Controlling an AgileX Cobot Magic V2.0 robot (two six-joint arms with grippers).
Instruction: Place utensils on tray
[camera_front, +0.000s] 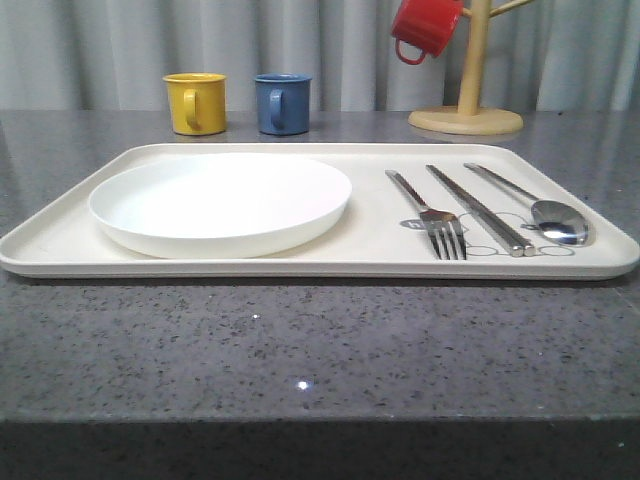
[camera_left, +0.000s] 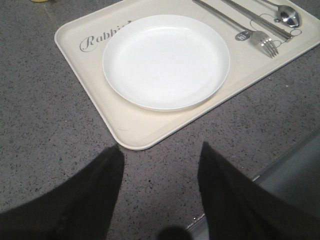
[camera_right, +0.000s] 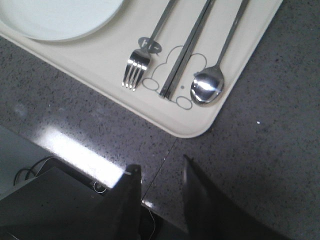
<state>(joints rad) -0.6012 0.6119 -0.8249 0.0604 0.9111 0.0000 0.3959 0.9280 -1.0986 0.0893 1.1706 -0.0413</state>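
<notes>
So the cream tray (camera_front: 250, 262) sits flat on the grey speckled worktop (camera_front: 300, 340). On its left half is the white plate (camera_front: 220, 203), covering part of the "Rabbit" script. Right of the plate the fork (camera_front: 430, 216), the chopsticks (camera_front: 480, 210) and the spoon (camera_front: 545, 212) lie side by side, apart from each other, tines and bowl toward the near rim, over the bunny drawing.

The left pincer (camera_left: 160, 165) hangs over bare worktop just off the tray's near left corner, fingers part open with nothing between them. The plate is a bit beyond it.

The right pincer (camera_right: 160, 175) is off the near right corner, fingers parted, also holding nothing. The spoon is the closest utensil to it, not touching.

Behind the tray: yellow mug (camera_front: 195, 102), blue mug (camera_front: 282, 103), then a red mug (camera_front: 425, 28) hung on a wooden mug tree (camera_front: 468, 90).
</notes>
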